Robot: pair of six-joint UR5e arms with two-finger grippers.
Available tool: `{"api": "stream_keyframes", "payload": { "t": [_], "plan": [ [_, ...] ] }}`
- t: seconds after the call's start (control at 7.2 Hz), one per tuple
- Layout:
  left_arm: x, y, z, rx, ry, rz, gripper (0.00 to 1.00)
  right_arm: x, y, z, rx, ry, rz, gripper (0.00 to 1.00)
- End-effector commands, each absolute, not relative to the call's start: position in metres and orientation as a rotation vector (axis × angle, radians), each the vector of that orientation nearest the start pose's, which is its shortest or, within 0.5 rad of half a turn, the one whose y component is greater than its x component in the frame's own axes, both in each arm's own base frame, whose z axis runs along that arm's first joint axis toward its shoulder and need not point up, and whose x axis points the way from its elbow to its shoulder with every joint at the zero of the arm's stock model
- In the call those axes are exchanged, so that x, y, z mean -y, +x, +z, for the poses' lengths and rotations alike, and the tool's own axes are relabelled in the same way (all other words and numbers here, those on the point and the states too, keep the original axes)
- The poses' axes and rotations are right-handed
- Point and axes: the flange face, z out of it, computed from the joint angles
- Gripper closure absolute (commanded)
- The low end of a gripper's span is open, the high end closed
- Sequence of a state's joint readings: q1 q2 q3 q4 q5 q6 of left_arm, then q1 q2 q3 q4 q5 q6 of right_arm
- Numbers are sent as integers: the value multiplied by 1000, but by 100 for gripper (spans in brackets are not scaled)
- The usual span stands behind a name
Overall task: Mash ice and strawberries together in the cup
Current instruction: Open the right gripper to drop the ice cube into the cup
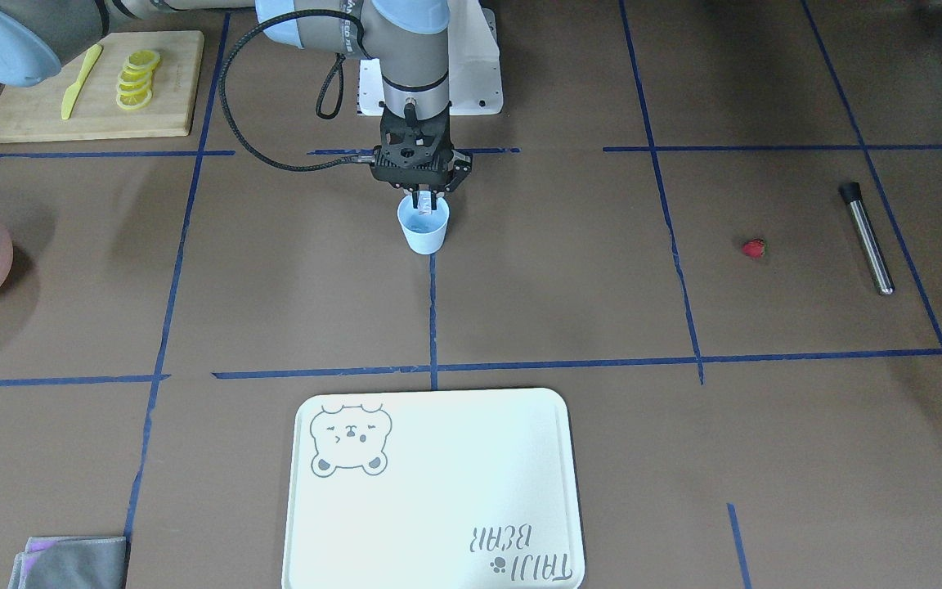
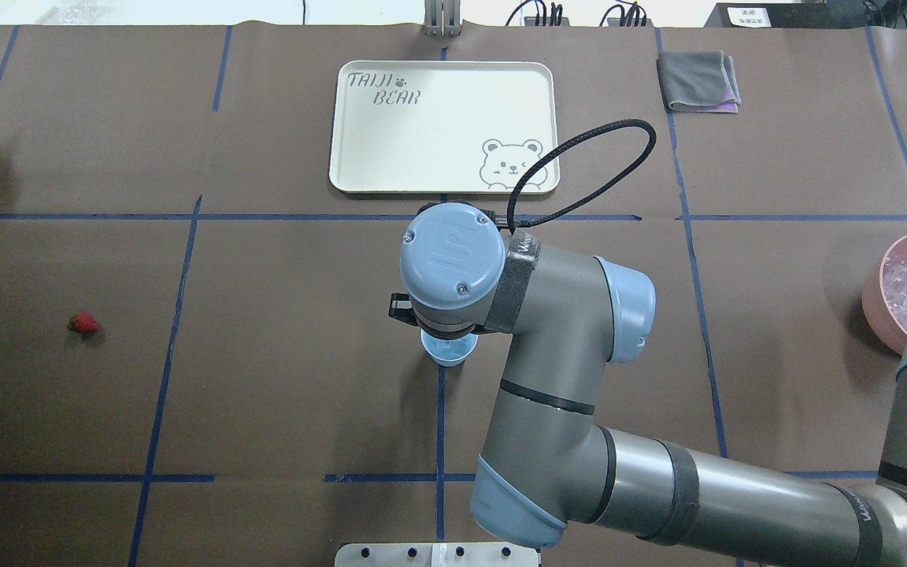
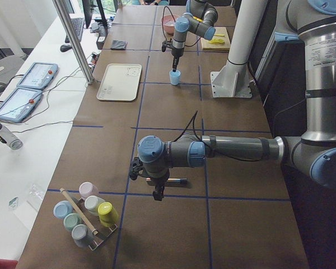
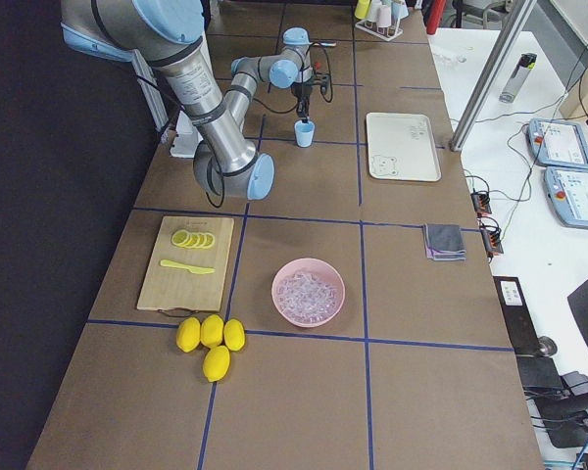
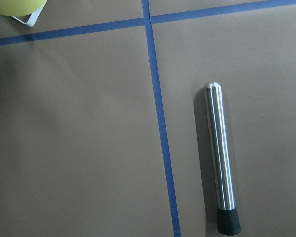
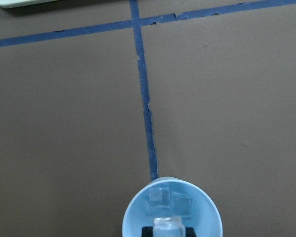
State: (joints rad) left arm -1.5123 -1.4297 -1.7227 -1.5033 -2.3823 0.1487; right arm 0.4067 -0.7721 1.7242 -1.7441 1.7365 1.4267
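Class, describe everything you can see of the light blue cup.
The cup is small, light blue, plastic-looking, handleless, tapering from a wide rim to a narrower base. It stands upright on the brown table, on a blue tape line. Two ice cubes lie inside. The right pincer hangs at its mouth, gripping a third cube.

A brown-covered table (image 1: 520,311) gridded with blue tape (image 1: 432,311) adjoins a white desk (image 3: 45,151) under bright, even light.

Far right gripper (image 3: 174,66) directly over light blue cup (image 3: 174,78); near left gripper (image 3: 157,196) high above worktop (image 3: 235,145), near cup rack (image 3: 87,216).
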Motion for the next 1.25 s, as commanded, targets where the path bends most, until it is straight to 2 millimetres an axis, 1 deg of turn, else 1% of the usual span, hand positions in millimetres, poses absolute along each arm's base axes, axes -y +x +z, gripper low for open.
{"api": "stream_keyframes", "payload": {
  "t": [0.0, 0.42, 0.56, 0.69, 0.83, 0.97, 1.11],
  "plan": [
    [431, -36, 653, -814, -17, 173, 0, 371, -572, 140, 791, 59, 181, 2],
    [431, -36, 652, -814, -15, 173, 0, 371, -572, 140, 790, 56, 179, 2],
    [431, -36, 652, -814, -16, 172, 0, 369, -568, 143, 792, 54, 176, 2],
    [431, -36, 652, -814, -16, 172, 0, 370, -559, 140, 805, 63, 170, 2],
    [431, -36, 650, -812, -11, 175, 0, 383, -543, 136, 818, 72, 188, 1],
    [432, -37, 646, -803, -3, 179, 0, 404, -518, 134, 835, 71, 187, 1],
    [433, -37, 644, -803, 1, 181, 0, 429, -485, 145, 844, 62, 163, 1]
  ]
}}
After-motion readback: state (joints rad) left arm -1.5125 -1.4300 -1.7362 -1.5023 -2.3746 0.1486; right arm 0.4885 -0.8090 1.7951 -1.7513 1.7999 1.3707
